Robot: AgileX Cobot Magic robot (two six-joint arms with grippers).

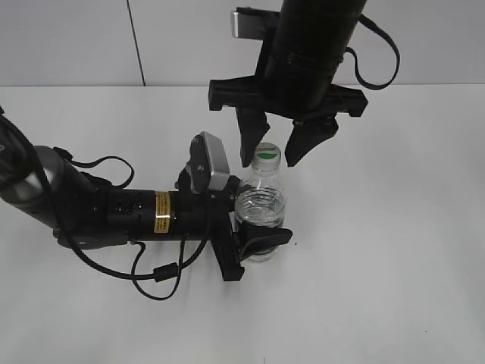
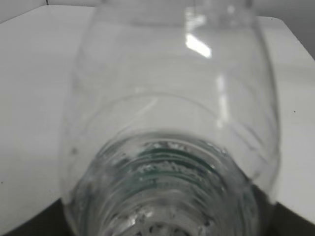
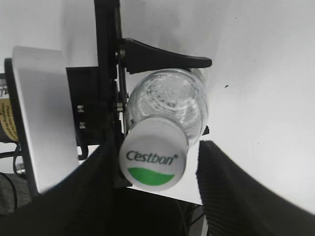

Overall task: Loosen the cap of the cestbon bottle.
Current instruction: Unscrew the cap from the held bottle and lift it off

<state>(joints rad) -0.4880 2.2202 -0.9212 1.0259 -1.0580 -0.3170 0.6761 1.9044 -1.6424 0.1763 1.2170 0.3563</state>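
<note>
A small clear plastic water bottle (image 1: 261,205) stands upright near the middle of the white worktop (image 1: 394,288), well away from every edge. On top sits its small round white plastic screw cap (image 1: 266,155) with a green half-circle on it.

The left gripper (image 1: 254,231) comes in from the left side and pinches the bottle's body between its two black fingers. The left wrist view shows only clear plastic up close, with a bit of green low down.

The right gripper (image 1: 269,148) hangs over the bottle from the far side. Its two black fingers are spread, one on each side of the cap. They look close to it but not yet pressing on it.

The bottle looks light, and its thin walls are probably soft, so a hard squeeze could dent it. I cannot tell how much water is inside. The smooth plastic may slip and turn in the fingers. The cap is hard and small. The best place to grab looks like the cap's round side wall, with one finger on each side, while the left gripper keeps the body from spinning.
</note>
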